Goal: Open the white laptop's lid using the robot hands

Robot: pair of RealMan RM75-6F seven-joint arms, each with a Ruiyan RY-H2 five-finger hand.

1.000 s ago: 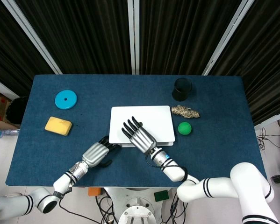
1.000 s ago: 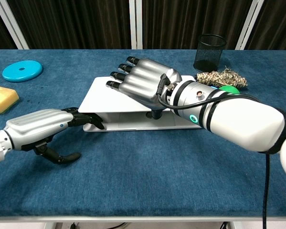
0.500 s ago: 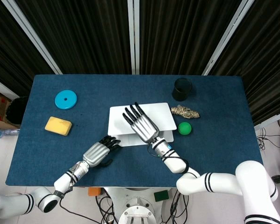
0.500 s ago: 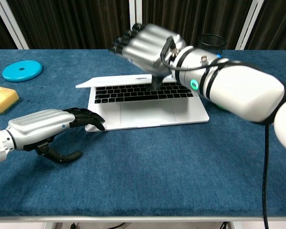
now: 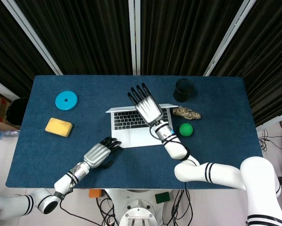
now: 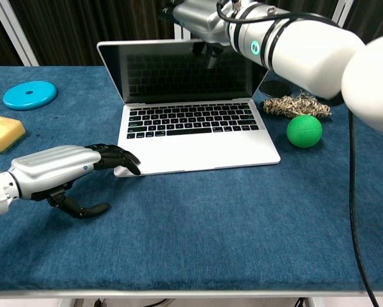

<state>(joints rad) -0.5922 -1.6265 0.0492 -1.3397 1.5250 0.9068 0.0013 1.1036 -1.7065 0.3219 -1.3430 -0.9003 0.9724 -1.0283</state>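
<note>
The white laptop (image 5: 131, 131) stands open in the middle of the table, its dark screen (image 6: 159, 70) close to upright and the keyboard (image 6: 190, 120) showing. My right hand (image 5: 145, 104) is at the lid's top edge (image 6: 201, 16), thumb in front of the screen and fingers stretched out behind it, holding the lid. My left hand (image 5: 100, 151) lies low on the table at the near left; its fingertips (image 6: 124, 158) press on the front left corner of the laptop base, and it holds nothing.
A green ball (image 6: 304, 130) and a bundle of rope (image 6: 297, 105) lie just right of the laptop, with a black mesh cup (image 5: 183, 89) behind them. A blue disc (image 5: 66, 100) and a yellow sponge (image 5: 59, 126) sit at the far left.
My right hand has swung the lid up from slightly raised off the base, through half open, to nearly upright. The left hand stayed at the base's front left corner.
</note>
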